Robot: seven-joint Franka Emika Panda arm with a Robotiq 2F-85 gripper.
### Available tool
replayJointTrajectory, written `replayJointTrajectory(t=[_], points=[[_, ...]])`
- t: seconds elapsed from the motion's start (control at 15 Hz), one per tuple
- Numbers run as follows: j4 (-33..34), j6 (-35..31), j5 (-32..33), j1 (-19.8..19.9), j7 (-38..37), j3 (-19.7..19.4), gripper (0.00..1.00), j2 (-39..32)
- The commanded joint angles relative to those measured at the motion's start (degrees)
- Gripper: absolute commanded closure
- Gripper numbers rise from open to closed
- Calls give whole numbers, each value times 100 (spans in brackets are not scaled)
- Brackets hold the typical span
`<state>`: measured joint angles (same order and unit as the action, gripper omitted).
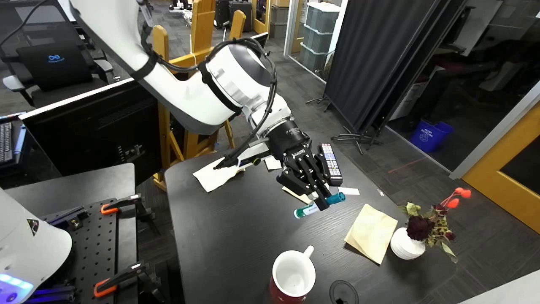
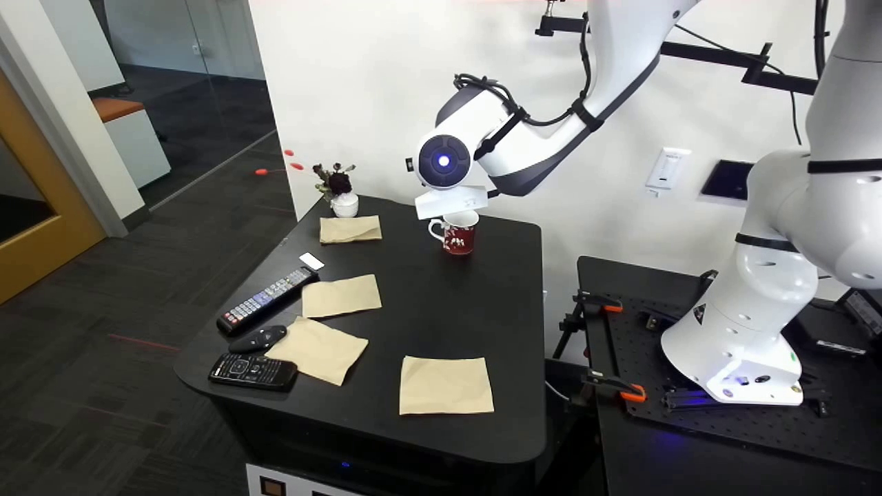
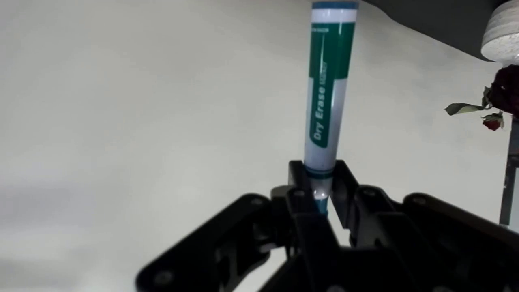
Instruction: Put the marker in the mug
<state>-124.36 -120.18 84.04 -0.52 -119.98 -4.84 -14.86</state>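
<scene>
The fingers (image 3: 344, 190) are clenched on the marker (image 3: 327, 93), grasping it close to its teal cap, with the longer green-and-white length sticking out. It is held clear of the bench (image 1: 236, 228). The pick-up looks done; the step in hand, as I judge it, is carrying the marker to the mug, and it is not yet inside.

The mug (image 1: 294, 274) stands upright, white mouth facing up, at the near side of the bench in an exterior view. There the marker shows on the far side of the mug and a little right, well apart from the rim and slanted, its green end to the left and seemingly lower. In an exterior view the arm (image 2: 544, 151) hides the marker, so I cannot tell its height above the rim.

The next move probably calls for bringing the marker over the mouth, turning it steeper so the green end leads straight down, then lowering it past the rim before letting go. Released at this slant, it could catch on the rim.
</scene>
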Motion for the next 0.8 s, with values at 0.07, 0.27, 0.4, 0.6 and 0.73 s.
replayJointTrajectory(t=[0.07,0.27,0.4,0.6,0.73], points=[[426,348,-181,159,-209,76,95,-412],[508,428,-192,256,-382,41,95,-563],[533,479,-214,323,-478,33,95,-628],[560,574,-221,392,-576,25,95,-722],[538,605,-212,436,-601,17,95,-766]])
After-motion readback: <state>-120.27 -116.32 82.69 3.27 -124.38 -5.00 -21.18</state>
